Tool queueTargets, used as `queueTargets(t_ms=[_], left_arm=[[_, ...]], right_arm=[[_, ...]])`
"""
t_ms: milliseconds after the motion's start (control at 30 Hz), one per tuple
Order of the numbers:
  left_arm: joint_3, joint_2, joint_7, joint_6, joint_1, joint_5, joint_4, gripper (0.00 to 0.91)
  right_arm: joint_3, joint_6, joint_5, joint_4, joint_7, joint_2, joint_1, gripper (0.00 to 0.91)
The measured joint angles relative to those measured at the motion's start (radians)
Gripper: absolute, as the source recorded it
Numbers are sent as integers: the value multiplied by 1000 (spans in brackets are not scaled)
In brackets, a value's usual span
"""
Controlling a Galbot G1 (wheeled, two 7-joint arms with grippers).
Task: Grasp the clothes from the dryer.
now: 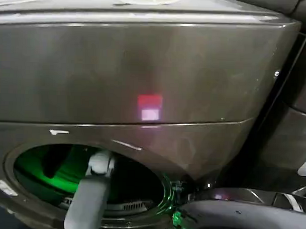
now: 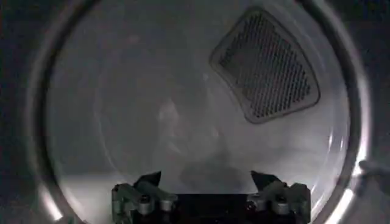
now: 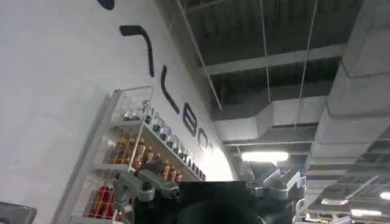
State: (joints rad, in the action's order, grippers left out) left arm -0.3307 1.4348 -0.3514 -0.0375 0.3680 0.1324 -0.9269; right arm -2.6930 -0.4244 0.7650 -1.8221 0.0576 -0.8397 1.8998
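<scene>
The dryer [image 1: 144, 69] is a dark bronze-grey machine with its round porthole [image 1: 50, 166] open and glowing green inside. My left arm [image 1: 92, 188] reaches through the porthole into the drum. In the left wrist view my left gripper [image 2: 206, 178] is open, facing the drum's pale back wall [image 2: 140, 91]. A dim dark shape [image 2: 204, 165] lies low in the drum just beyond the fingertips [image 2: 149, 179]; I cannot tell whether it is the clothes or a shadow. My right gripper [image 3: 210, 176] stands open, away from the dryer and pointing up at the ceiling, holding nothing.
The silver-rimmed glass door [image 1: 240, 213] hangs open at the lower right of the porthole. A red light [image 1: 149, 107] shows on the front panel. A mesh vent [image 2: 265, 64] sits in the drum's back wall. A bottle shelf [image 3: 140, 152] stands on a wall.
</scene>
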Motion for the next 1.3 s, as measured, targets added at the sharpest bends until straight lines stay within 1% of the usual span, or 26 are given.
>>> queueTargets(t_ms=[233, 400, 567, 733, 900, 1167, 1200, 1267, 1300], left_arm=[[130, -7, -276, 63, -206, 207, 297, 907], [231, -7, -408, 82, -338, 308, 497, 907], [350, 5, -502, 86, -440, 370, 652, 907], [469, 23, -572, 98, -510, 404, 766, 907], [569, 40, -606, 93, -547, 432, 845, 907], [641, 53, -581, 71, -556, 425, 897, 907], [648, 53, -576, 70, -559, 422, 901, 842], [656, 54, -570, 69, -566, 417, 908, 535], [661, 56, -567, 69, -571, 414, 912, 353]], right_arm=[[-17, 0, 1, 11, 4, -5, 11, 907], [-16, 0, 1, 7, 4, -7, 8, 907], [-18, 0, 1, 7, 6, -14, 10, 907], [-19, 0, 2, 5, 9, -18, 10, 907], [-20, 0, 2, 1, 10, -21, 10, 907], [-8, 2, 2, -8, 13, -24, 1, 907], [-7, 2, 2, -8, 13, -24, 0, 907], [-4, 2, 2, -9, 13, -25, -4, 907], [-2, 3, 2, -10, 13, -26, -5, 907]])
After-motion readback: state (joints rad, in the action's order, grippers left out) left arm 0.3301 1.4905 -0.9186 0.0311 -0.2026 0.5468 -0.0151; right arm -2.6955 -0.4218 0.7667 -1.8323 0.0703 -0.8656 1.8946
